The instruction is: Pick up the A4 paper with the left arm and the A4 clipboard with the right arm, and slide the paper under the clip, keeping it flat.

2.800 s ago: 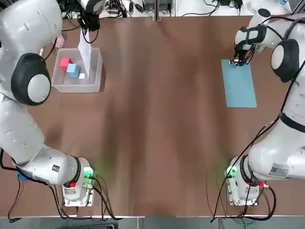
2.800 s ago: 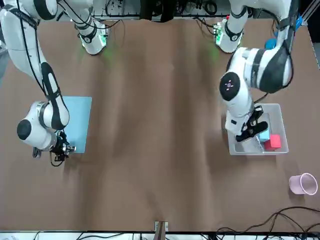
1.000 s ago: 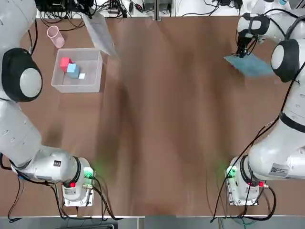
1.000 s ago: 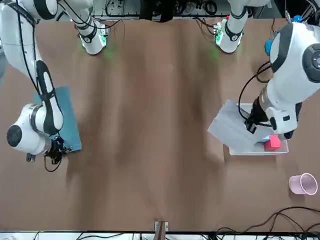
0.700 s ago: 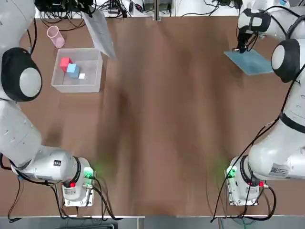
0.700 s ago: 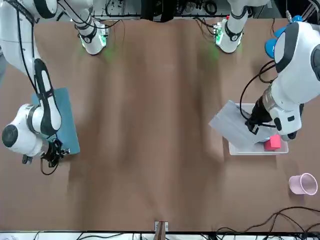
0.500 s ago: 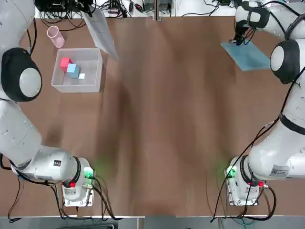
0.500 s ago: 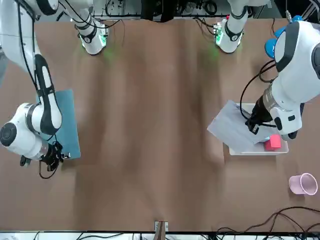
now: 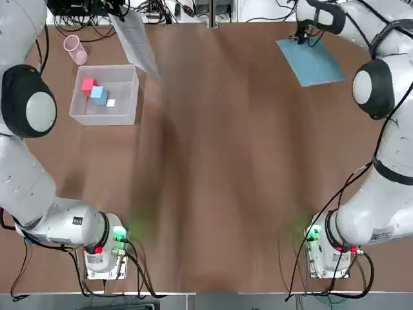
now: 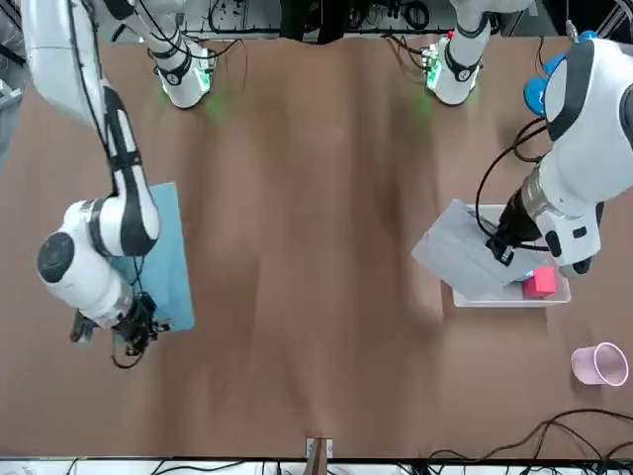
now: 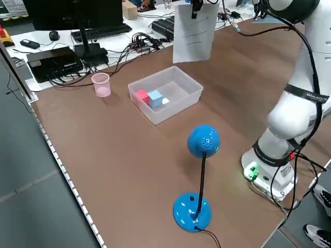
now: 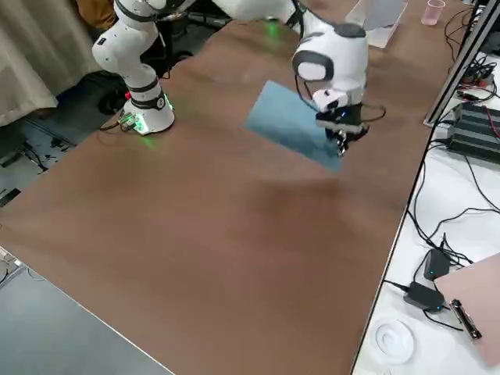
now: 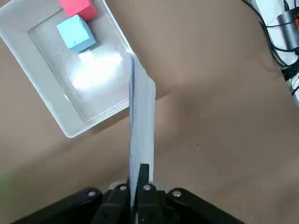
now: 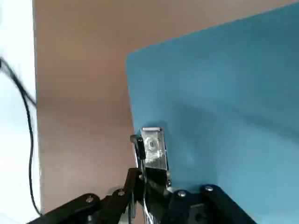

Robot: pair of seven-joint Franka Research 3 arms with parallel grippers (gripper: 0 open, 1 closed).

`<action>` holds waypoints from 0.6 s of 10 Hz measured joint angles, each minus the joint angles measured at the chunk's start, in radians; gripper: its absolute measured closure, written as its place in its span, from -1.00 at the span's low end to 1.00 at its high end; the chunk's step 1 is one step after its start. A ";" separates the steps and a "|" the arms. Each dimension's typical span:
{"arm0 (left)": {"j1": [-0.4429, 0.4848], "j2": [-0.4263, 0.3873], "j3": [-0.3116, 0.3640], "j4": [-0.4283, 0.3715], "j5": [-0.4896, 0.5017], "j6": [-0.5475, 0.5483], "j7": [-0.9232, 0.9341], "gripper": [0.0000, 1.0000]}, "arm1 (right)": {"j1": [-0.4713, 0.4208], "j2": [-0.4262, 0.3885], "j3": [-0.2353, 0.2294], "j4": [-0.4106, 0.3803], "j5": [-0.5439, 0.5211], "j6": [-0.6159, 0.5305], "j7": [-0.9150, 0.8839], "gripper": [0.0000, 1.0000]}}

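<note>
The A4 paper (image 11: 194,36) hangs from the left gripper (image 13: 139,186), its upper edge pinched between the two closed fingers. It drops below them on the far side of the counter (image 9: 219,174), just beside the clear plastic bin (image 11: 173,106) and, seen from the front, overlapping it. The sheet is thin, white and slightly bowed, with faint lines across it; its long axis runs steeply downward.

The right gripper (image 14: 152,186) is closed on the clip (image 14: 154,147), at one end of the A4 clipboard (image 9: 311,62), which extends away from the fingertips. The board is flat, stiff, light blue and rectangular, with straight edges; the clip is shiny metal, far narrower than the board. In the top view the board lies slanted, its long axis running from the gripper back toward the robot's side. It is well apart from the paper, on the robot's right.

Inside the smooth, translucent bin sit a red cube (image 11: 143,96) and a light-blue cube (image 11: 155,98). A pink cup (image 10: 599,364) stands near the bin.
</note>
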 joint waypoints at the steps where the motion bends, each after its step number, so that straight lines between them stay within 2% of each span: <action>1: 0.013 0.000 0.000 0.001 0.000 0.000 0.000 0.97 | 0.047 0.001 0.000 0.000 -0.001 0.003 0.036 0.93; 6: 0.017 -0.008 -0.003 0.005 0.000 0.000 -0.053 0.97 | 0.275 0.038 -0.001 0.013 -0.003 0.042 0.109 0.93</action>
